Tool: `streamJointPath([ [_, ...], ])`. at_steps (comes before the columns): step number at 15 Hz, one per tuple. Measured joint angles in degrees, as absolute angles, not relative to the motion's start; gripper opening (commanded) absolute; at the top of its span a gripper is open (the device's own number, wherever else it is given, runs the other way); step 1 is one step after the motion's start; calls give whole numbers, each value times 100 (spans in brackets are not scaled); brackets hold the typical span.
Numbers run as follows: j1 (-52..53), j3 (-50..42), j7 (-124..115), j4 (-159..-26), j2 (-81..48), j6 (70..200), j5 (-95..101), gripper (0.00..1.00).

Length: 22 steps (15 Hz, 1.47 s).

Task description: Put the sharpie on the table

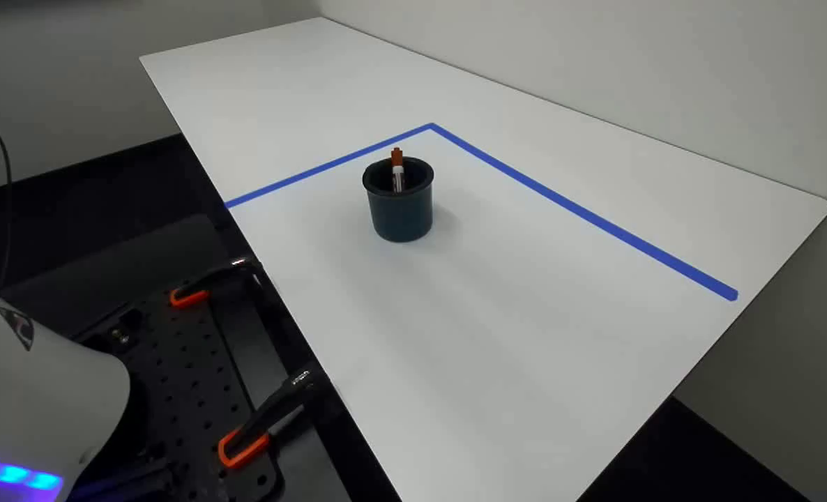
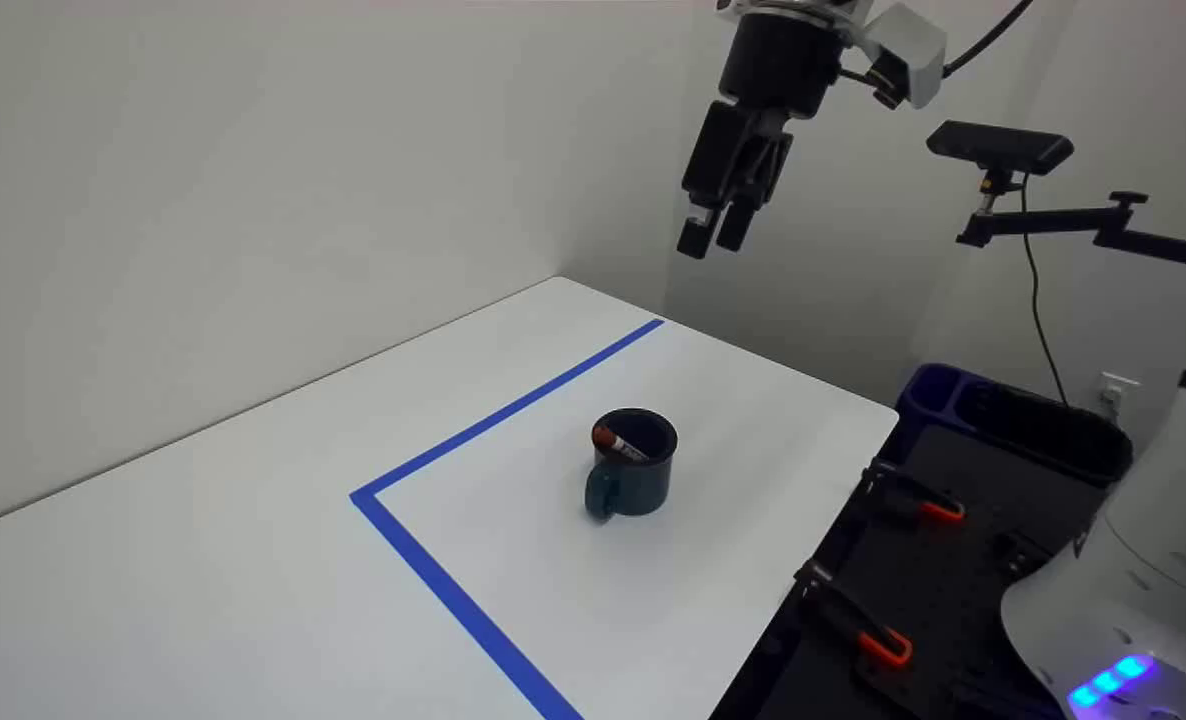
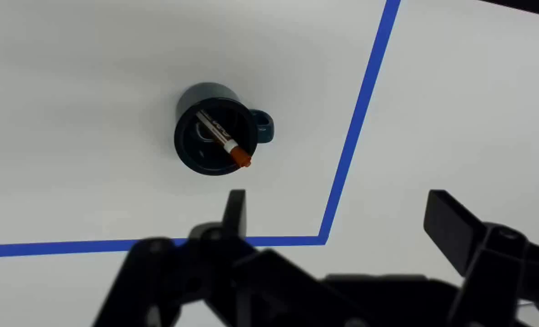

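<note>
An orange-ended sharpie (image 3: 224,138) leans inside a dark teal mug (image 1: 401,217) on a white bench (image 1: 525,362).
In the wrist view, the mug is just left of center, the sharpie's orange end pointing lower right; in an exterior view, the end effector (image 2: 716,232) hangs upper right of center, fingers apart.

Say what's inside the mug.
A sharpie, leaning with its orange end up. In both exterior views the wall of the mug hides its lower end. Anything directly beneath it is covered, and the dark interior is hard to read.
</note>
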<state>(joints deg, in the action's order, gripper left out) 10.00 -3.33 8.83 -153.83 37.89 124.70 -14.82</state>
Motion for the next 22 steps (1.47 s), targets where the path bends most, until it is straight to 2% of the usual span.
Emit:
streamJointPath([
  [11,990,-339,1095,-15399,3586,12513,-1449,100],
  [15,994,-425,1861,-15515,2930,13014,-1450,100],
  [22,1234,-753,3745,-15371,1118,14646,-2219,100],
])
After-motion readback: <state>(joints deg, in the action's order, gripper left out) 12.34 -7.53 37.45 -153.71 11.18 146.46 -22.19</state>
